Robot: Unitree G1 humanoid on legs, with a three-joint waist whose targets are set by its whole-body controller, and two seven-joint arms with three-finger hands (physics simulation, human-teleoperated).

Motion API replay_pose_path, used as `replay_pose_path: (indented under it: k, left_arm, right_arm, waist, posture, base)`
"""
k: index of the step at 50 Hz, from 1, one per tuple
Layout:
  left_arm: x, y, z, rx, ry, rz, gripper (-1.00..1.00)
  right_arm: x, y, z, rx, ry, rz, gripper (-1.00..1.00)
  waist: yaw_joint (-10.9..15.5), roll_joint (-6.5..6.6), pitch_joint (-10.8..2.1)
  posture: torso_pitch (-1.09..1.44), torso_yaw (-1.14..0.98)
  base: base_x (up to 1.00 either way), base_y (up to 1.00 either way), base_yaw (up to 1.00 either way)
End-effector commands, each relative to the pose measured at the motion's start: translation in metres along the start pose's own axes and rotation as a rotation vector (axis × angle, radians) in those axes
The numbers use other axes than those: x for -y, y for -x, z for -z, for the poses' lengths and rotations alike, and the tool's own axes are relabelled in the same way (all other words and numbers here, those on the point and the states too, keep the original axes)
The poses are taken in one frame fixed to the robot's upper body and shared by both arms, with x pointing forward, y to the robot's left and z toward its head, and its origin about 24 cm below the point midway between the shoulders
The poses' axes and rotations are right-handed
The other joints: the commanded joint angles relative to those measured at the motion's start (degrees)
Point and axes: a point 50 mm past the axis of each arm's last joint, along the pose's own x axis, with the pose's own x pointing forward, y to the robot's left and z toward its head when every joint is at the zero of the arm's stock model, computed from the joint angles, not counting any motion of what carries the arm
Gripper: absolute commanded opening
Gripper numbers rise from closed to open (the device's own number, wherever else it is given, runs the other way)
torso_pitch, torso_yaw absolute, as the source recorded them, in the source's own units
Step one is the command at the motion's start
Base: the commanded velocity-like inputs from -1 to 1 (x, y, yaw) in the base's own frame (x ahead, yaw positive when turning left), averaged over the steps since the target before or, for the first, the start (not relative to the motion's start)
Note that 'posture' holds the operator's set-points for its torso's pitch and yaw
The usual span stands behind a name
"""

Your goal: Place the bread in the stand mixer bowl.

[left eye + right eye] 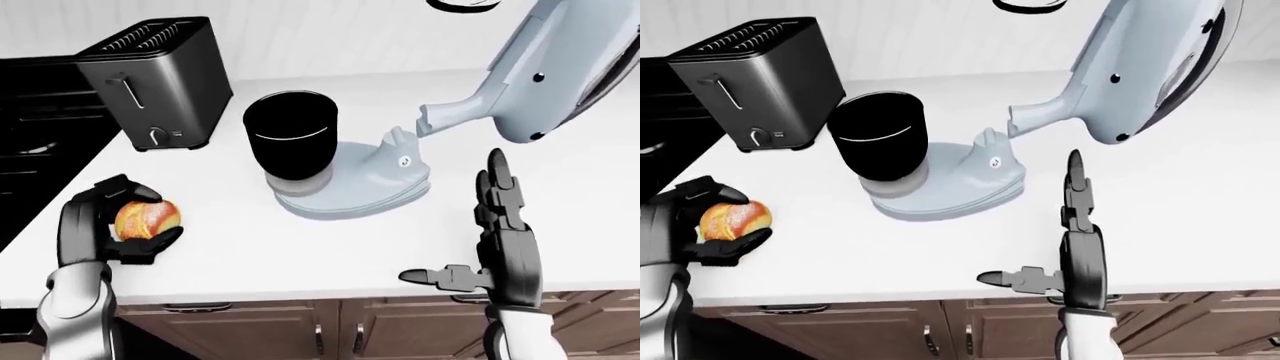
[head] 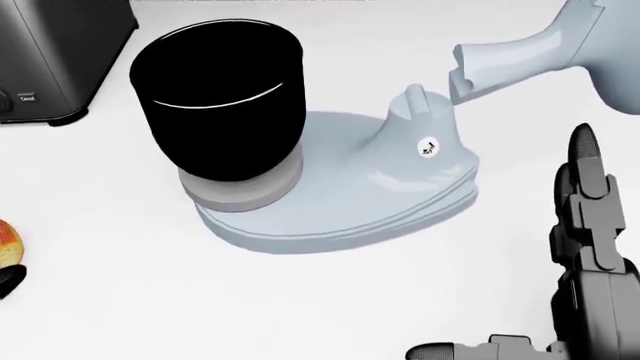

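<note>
A round golden bread roll (image 1: 147, 218) sits in my left hand (image 1: 118, 225), whose dark fingers close round it, low at the left of the left-eye view. The black mixer bowl (image 1: 291, 139) stands upright on the pale blue stand mixer base (image 1: 370, 180), right of and above the roll. The mixer's head (image 1: 545, 71) is tilted up at the upper right. My right hand (image 1: 490, 225) hovers open over the counter, right of the base, fingers straight and thumb out. In the head view only an edge of the roll (image 2: 6, 240) shows at the left border.
A dark metal toaster (image 1: 155, 79) stands at the upper left, close to the bowl. The white counter (image 1: 300, 255) ends at its near edge above brown cabinet doors (image 1: 330, 330). A black stove surface (image 1: 30, 150) lies at the far left.
</note>
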Motion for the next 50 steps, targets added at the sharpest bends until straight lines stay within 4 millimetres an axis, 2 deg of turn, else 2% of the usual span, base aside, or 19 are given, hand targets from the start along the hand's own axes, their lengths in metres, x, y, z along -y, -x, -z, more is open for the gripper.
replay_pose_path:
  k: [1,6,18,31,40,50]
  left_arm:
    - [0.018,0.004,0.017,-0.102,0.01,0.135,-1.0]
    - [0.017,0.005,0.015,-0.097,0.02,0.138,-1.0]
    - [0.006,0.006,-0.006,-0.043,0.064,0.1,-1.0]
    - [-0.011,0.004,-0.037,0.052,0.099,0.038,-1.0]
    - [-0.014,0.002,-0.06,0.108,0.085,0.039,-1.0]
    - [-0.019,0.0,-0.075,0.145,0.076,0.029,-1.0]
  right_arm:
    - [0.0,-0.001,-0.007,0.043,-0.007,0.002,1.0]
    - [0.0,-0.001,-0.007,0.043,-0.007,0.002,1.0]
    - [0.001,0.001,-0.009,0.047,-0.003,0.002,1.0]
    - [0.002,0.001,-0.01,0.048,-0.003,0.003,1.0]
    - [0.002,0.001,-0.012,0.051,-0.004,0.002,1.0]
    - [0.004,0.001,-0.013,0.055,-0.002,0.004,1.0]
  waist:
    - [0.04,-0.29,0.17]
    - [-0.08,-0.2,0.04]
    - [-0.27,-0.31,0.44]
    - [-0.28,-0.76,1.12]
    - [-0.18,-1.22,1.39]
    - [-0.01,-1.24,1.48]
  posture:
    - [0.0,0.0]
    - [0.0,0.0]
    - [0.0,0.0]
    - [0.0,0.0]
    - [0.0,0.0]
    - [0.0,0.0]
  base:
    - [0.0,0.0,0.0]
    - [0.0,0.0,0.0]
    - [0.0,0.0,0.0]
    - [0.0,0.0,0.0]
    - [0.0,0.0,0.0]
    - [0.0,0.0,0.0]
